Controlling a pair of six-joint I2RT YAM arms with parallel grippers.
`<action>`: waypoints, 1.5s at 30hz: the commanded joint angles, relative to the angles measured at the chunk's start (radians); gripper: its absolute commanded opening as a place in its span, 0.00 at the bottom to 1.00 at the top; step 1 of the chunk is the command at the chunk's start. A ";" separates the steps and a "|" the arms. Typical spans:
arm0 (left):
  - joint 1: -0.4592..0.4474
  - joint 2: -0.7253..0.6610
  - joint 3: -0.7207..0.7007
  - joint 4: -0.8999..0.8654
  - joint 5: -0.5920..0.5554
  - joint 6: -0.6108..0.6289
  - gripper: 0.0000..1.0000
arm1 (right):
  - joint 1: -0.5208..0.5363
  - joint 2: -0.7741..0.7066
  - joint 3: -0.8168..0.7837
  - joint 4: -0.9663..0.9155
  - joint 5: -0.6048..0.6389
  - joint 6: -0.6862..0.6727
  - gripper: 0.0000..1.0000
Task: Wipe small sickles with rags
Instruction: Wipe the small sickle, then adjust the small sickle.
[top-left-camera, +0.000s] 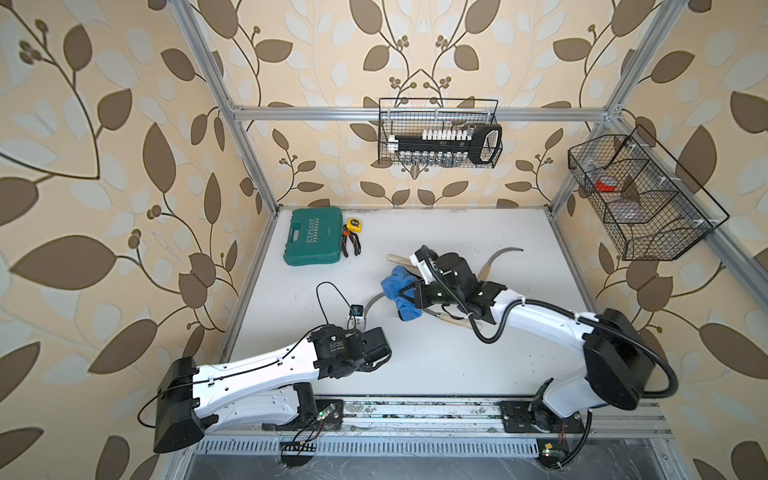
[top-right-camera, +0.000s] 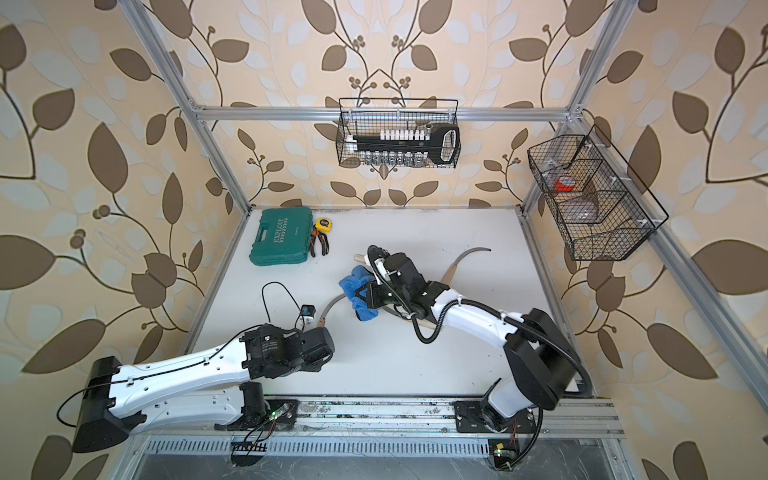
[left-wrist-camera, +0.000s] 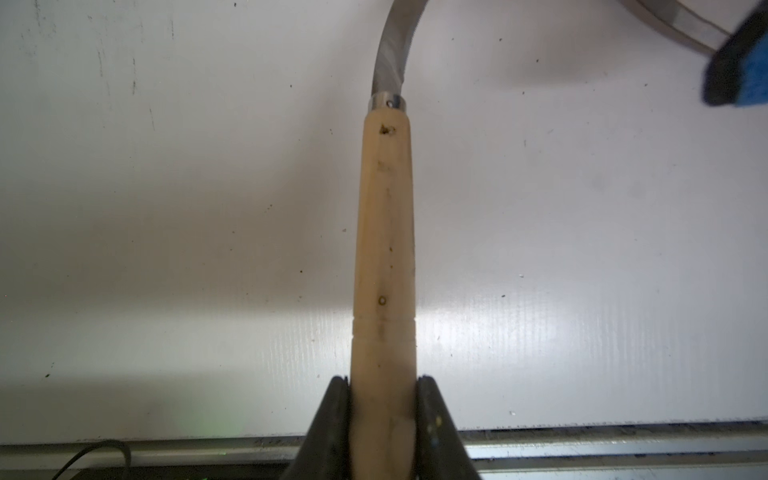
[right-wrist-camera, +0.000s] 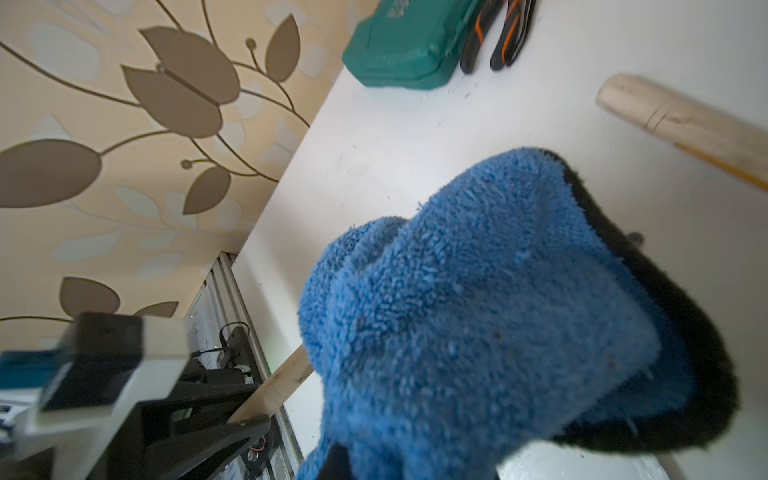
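My left gripper (left-wrist-camera: 383, 382) is shut on the pale wooden handle of one small sickle (left-wrist-camera: 384, 228), at the handle's butt end. Its grey blade (top-left-camera: 371, 304) curves away over the table and passes under the blue rag (top-left-camera: 401, 291). My right gripper (top-left-camera: 405, 296) is shut on that rag, which bunches over the jaws and hides them in the right wrist view, where the rag (right-wrist-camera: 498, 311) fills the middle of the frame. In both top views, three more sickles lie around the right arm: one blade (top-left-camera: 505, 251) far right, one handle (top-left-camera: 397, 259) behind the rag, one handle (top-left-camera: 453, 321) under the arm.
A green tool case (top-left-camera: 313, 237), a yellow tape measure (top-left-camera: 353, 224) and orange-handled pliers (top-left-camera: 351, 246) sit at the back left. Wire baskets hang on the back wall (top-left-camera: 440, 133) and the right frame (top-left-camera: 636, 199). A metal rail (top-left-camera: 415, 411) runs along the table's front edge.
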 joint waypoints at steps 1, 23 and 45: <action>0.046 -0.036 0.008 0.030 -0.016 0.029 0.00 | -0.007 -0.138 -0.049 -0.035 0.062 -0.013 0.00; 0.155 -0.181 -0.010 0.499 0.169 0.057 0.00 | 0.217 -0.295 -0.290 0.001 0.312 0.073 0.00; 0.367 0.022 -0.081 0.825 0.588 0.100 0.00 | 0.085 0.170 0.066 0.119 0.127 0.021 0.00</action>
